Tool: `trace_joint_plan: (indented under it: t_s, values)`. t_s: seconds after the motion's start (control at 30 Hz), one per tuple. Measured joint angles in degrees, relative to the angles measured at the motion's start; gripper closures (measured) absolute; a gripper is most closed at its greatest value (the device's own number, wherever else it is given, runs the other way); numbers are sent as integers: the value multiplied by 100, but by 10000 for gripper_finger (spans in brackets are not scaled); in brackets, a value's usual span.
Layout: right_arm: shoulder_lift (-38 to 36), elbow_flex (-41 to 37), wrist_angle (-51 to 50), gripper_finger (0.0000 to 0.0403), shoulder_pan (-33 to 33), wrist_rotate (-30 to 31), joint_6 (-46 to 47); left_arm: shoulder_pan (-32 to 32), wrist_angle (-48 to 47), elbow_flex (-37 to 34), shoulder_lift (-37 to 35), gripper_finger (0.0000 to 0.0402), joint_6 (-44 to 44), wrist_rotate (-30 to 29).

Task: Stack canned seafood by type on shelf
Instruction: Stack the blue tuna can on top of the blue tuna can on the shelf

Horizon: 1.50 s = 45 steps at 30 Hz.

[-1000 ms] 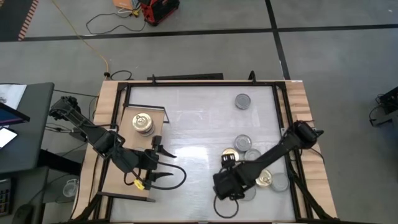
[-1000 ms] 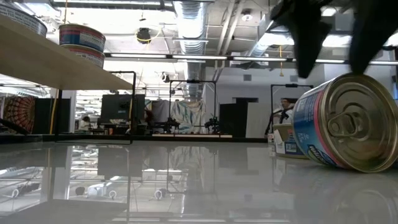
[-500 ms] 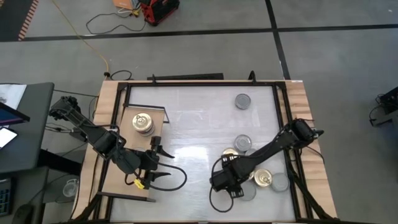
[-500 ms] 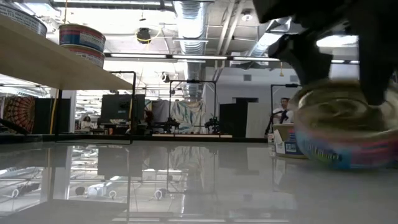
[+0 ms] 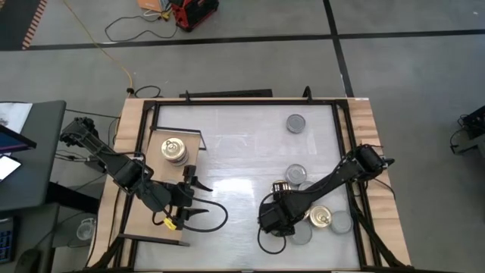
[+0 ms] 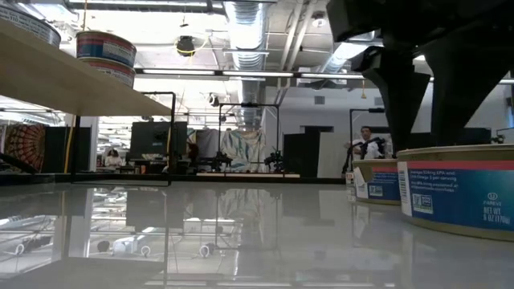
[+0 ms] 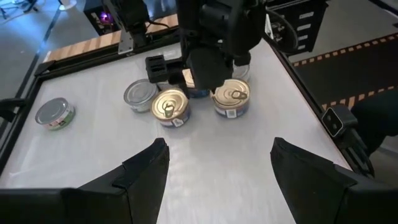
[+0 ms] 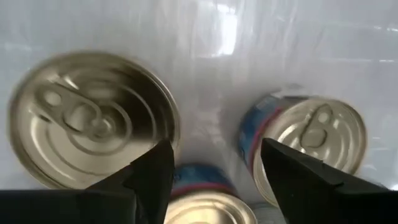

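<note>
- The high view looks straight down on the whole white table (image 5: pixel 242 144).
- The low view sits at tabletop level, facing the room beyond.
- Both wrist views look at the same tin cluster (image 7: pixel 199 96), the left across the table, the right closest and almost straight down.

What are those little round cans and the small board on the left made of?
The cans look like metal: shiny gold pull-tab tops with pressed rings, glossy printed paper-like labels around the sides. The shelf looks like light, matte wood, pale and grainy, edged by what seems a thin black metal frame.
</note>
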Motion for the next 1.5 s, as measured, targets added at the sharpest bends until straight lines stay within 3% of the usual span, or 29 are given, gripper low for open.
trace_joint_plan:
  t_s: [0.17,0.3,0.5,0.77,1.1,1.5]
  values:
    - [-23,144,128,133,249,27,-6,0,0,0,0,134,-30,-2]
    - [-18,197,581,133,707,383,-24,0,0,0,0,134,-70,-7]
    - [-11,223,656,133,1375,931,436,0,46,0,0,134,-80,-78]
    - [350,205,498,133,1952,1381,324,0,262,1,1,134,-68,-76]
    - [995,203,145,133,1615,2530,206,1,289,2,2,134,21,-231]
    - [1190,190,308,133,411,2857,-431,0,291,2,0,134,24,-267]
